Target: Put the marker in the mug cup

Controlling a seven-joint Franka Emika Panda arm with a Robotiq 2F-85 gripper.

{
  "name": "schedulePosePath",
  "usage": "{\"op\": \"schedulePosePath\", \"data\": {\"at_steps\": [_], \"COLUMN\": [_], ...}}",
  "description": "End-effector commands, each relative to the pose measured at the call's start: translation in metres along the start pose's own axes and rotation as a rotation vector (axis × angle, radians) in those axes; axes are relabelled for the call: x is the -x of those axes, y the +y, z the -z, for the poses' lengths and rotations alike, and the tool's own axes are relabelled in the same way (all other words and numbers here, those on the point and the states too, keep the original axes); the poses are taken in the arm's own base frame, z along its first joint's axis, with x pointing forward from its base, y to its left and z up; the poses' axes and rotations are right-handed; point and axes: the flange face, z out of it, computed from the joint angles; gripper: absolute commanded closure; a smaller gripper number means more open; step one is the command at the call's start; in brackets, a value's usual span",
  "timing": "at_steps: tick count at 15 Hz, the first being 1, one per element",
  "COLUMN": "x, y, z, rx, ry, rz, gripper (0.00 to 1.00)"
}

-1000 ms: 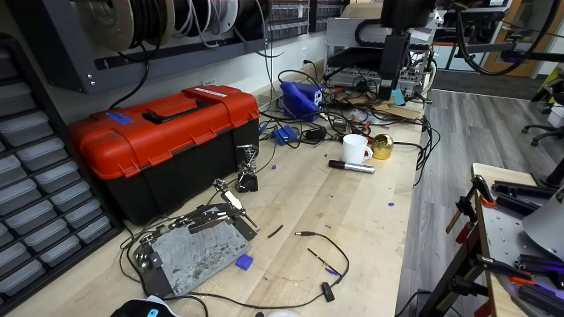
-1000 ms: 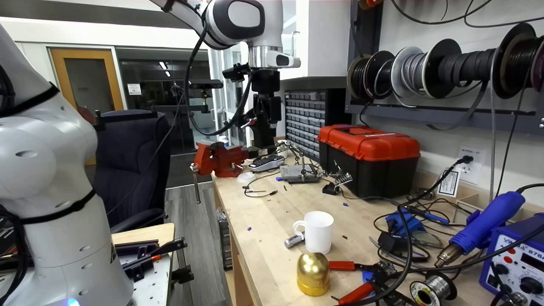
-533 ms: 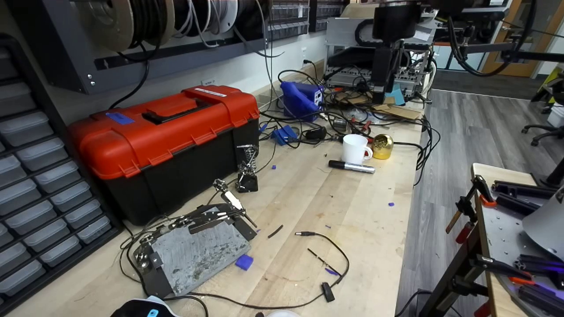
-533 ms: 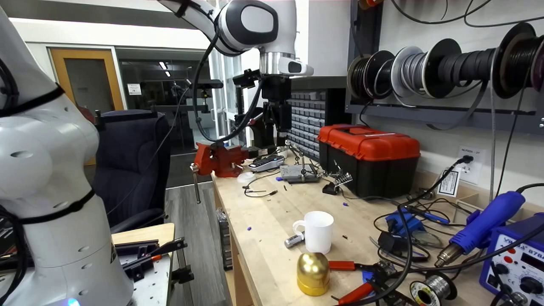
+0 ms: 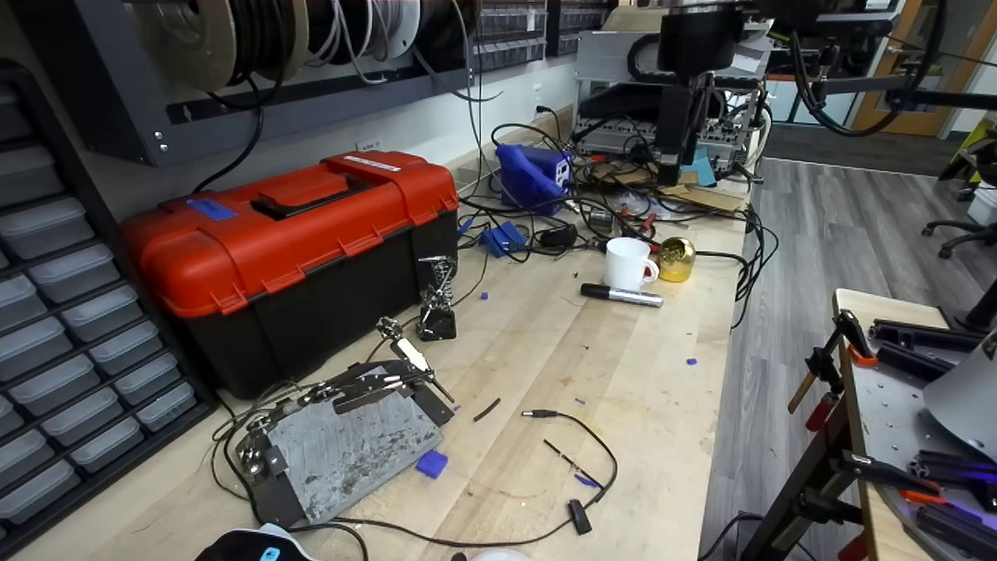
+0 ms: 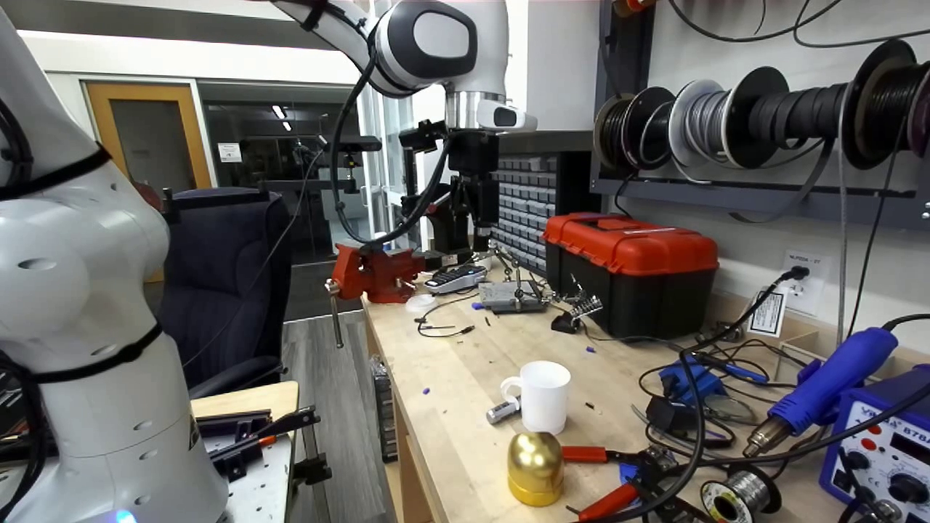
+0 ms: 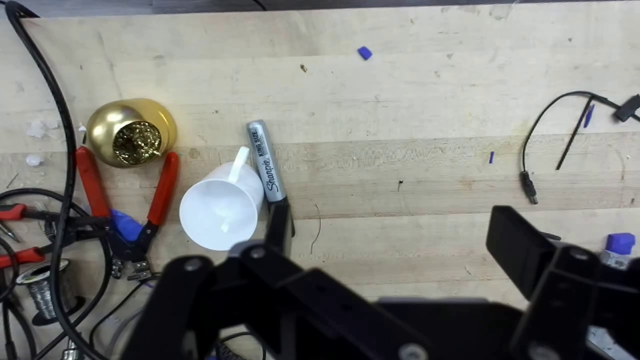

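The marker (image 7: 266, 162) is a silver-grey Sharpie with a black cap. It lies flat on the table beside the white mug (image 7: 220, 214), close to its handle. The mug stands upright and looks empty. Both show in both exterior views: the marker (image 5: 623, 295) in front of the mug (image 5: 625, 265), and the marker (image 6: 503, 412) partly behind the mug (image 6: 546, 399). My gripper (image 7: 391, 217) is open and empty, high above the table; its left finger covers part of the marker's cap in the wrist view. It also shows in an exterior view (image 6: 476, 225).
A gold tip cleaner (image 7: 132, 132) and red-handled pliers (image 7: 165, 190) are beside the mug. Black cables (image 7: 57, 95) and a solder spool (image 7: 42, 290) lie beyond. A red toolbox (image 5: 311, 226) stands along the wall. A thin cable (image 7: 530, 135) lies on the other side.
The arm has come down a little and shifted sideways, leftward in one view and rightward in the opposite one, then stayed almost still over the last half second. The marker and mug have not moved.
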Motion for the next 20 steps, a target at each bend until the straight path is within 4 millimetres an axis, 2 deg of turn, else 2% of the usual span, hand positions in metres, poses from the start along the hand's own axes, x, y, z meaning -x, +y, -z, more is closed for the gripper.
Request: {"op": "schedulePosePath", "data": {"at_steps": [1,8,16,20], "x": [-0.016,-0.059,-0.088,-0.095], "y": [0.002,0.02,0.049,0.057], "z": [-0.008,-0.049,-0.095,-0.11], "rx": [0.001,0.022,0.016,0.013], "ry": [-0.011,-0.045,-0.087,-0.088], "rz": [-0.005,-0.034,-0.083,-0.103], "gripper": [0.0,0.0,0.0,0.0]}}
